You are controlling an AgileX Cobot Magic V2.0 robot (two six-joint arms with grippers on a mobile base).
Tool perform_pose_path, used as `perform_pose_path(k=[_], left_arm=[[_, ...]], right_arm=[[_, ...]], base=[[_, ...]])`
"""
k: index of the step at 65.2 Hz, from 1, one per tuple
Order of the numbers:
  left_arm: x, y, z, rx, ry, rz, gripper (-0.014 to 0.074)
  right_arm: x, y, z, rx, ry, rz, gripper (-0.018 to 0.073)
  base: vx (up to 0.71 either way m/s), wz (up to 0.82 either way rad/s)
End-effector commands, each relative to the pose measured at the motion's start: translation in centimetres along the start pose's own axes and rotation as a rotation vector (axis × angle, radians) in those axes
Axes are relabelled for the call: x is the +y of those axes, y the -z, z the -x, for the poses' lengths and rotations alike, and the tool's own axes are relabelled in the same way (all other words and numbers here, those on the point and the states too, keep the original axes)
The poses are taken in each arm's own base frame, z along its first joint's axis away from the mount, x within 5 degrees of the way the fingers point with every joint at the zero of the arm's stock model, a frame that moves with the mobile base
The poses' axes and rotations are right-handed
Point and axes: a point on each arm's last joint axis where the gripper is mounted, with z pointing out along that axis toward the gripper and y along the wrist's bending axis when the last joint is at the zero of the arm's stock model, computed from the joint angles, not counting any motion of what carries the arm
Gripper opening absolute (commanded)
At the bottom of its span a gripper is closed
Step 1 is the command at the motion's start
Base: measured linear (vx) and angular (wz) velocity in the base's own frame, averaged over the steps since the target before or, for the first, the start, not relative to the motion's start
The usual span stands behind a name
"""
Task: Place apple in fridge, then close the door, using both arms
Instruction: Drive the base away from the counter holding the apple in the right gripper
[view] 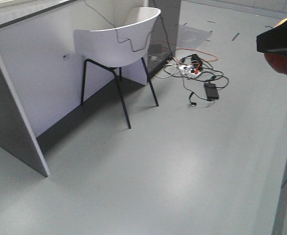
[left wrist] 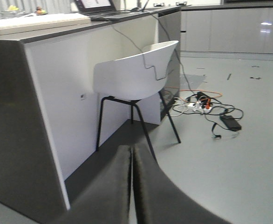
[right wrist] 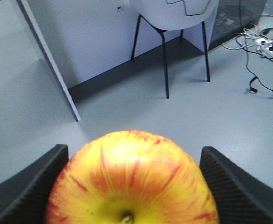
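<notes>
the right gripper (right wrist: pixel 133 155) clamps the apple (right wrist: pixel 132 184) between its two fingers; the left gripper (left wrist: pixel 131 161) is pressed closed, empty.

Front + wrist cams, all toward chair (view: pixel 116 46)

White chair (view: pixel 119 44) parked right against the counter (view: pixel 31 73). Just right of the chair there's a tangle of cables (view: pixel 192 68) and a black power brick (view: pixel 211 91) on the floor (view: pixel 158 171). Way further right, at the edge, the right gripper (view: pixel 279 41) holds the apple (view: pixel 283 64) between its fingers.
</notes>
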Motion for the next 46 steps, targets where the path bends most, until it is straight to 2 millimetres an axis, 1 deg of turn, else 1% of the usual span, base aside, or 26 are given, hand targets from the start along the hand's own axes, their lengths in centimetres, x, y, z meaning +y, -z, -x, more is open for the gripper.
perform_pose_path(k=[1,24,46], left_arm=[[-0.07,0.04,0.21,-0.072,0.007,-0.010,-0.0008],[-0.07,0.04,0.21,-0.072,0.007,-0.010,-0.0008],[-0.07,0.04,0.21,-0.072,0.007,-0.010,-0.0008]], right_arm=[[0.32,1.44,1.28,-0.115,0.009,-0.017,0.0179],[0.32,1.44,1.28,-0.115,0.009,-0.017,0.0179],[0.32,1.44,1.28,-0.115,0.009,-0.017,0.0179]], base=[[-0.01,0.30],[-0.01,0.31],[-0.01,0.39]])
